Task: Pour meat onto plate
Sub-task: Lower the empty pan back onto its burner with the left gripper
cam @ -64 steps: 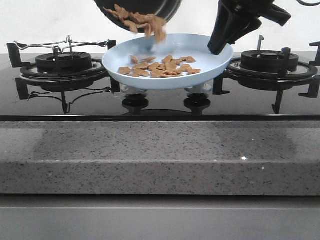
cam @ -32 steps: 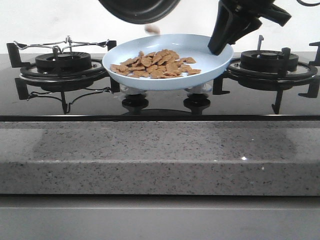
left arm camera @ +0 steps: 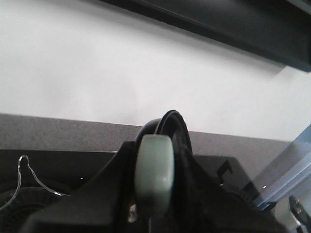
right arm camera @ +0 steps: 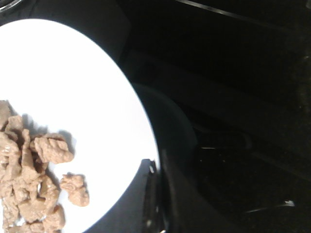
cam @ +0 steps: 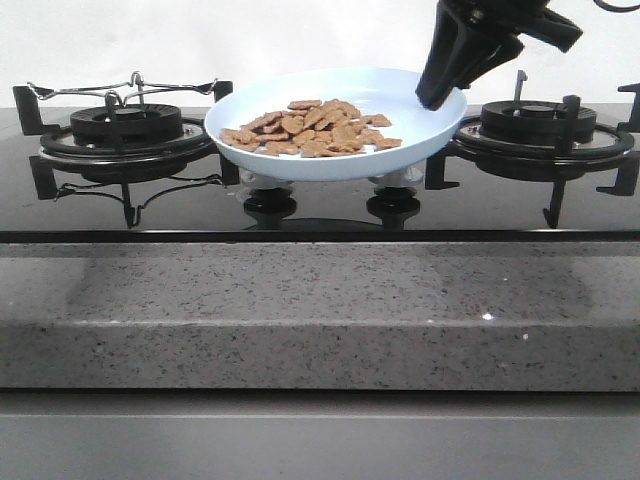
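The gas hob [cam: 320,205] takes up the whole width in front of me, a black glass top set on a speckled stone counter [cam: 320,310], with a burner [cam: 125,135] on the left and another burner [cam: 545,130] on the right under their pan supports. Between the two, raised off the glass above the control knobs [cam: 270,205], sits the pale blue plate [cam: 400,95], tipped a little so its far rim rides higher; I take it that it is kept there in mid-air so the food could fall straight into it. The right gripper [cam: 440,98] comes down steeply from the upper right, fingers pointing down and leftward, and pinches the plate's right rim, one finger inside and one under, as the right wrist view also shows. The meat [cam: 315,127] lies in a loose heap on the plate's floor, left of centre and clear of the gripper. The left gripper [left arm camera: 154,213] is out of the front view; its wrist camera shows it clamped around the pale handle [left arm camera: 154,174] of the black frying pan [left arm camera: 172,133], which is seen edge-on against the white wall, so the pouring looks done.
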You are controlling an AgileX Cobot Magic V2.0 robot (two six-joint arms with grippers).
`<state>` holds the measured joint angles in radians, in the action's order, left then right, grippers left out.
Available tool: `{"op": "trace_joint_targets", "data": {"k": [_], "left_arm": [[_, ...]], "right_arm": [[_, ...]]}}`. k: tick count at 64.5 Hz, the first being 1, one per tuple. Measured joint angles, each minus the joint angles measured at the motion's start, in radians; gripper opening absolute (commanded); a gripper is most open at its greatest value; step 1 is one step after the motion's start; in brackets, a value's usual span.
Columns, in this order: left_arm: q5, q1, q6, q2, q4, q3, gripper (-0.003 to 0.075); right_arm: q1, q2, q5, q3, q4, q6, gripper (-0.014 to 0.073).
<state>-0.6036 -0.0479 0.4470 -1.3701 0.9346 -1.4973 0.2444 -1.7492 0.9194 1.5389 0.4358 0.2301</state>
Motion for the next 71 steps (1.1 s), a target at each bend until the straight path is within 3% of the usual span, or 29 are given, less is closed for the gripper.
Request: {"op": "trace_joint_targets", "data": {"k": [13, 24, 43, 71], "left_arm": [[-0.200, 0.222, 0.069, -0.142, 0.388, 0.024, -0.0020], [-0.258, 0.320, 0.076, -0.262, 0.518, 0.069, -0.0020], [-0.253, 0.357, 0.105, -0.415, 0.646, 0.113, -0.0020], [-0.240, 0.357, 0.111, -0.485, 0.668, 0.115, -0.0015]], "right_arm": [[0.000, 0.000, 0.000, 0.000, 0.000, 0.000, -0.0059], [0.000, 0.000, 0.000, 0.000, 0.000, 0.000, -0.0059], [0.000, 0.000, 0.000, 0.000, 0.000, 0.000, -0.0059], [0.000, 0.000, 0.000, 0.000, 0.000, 0.000, -0.0059]]}}
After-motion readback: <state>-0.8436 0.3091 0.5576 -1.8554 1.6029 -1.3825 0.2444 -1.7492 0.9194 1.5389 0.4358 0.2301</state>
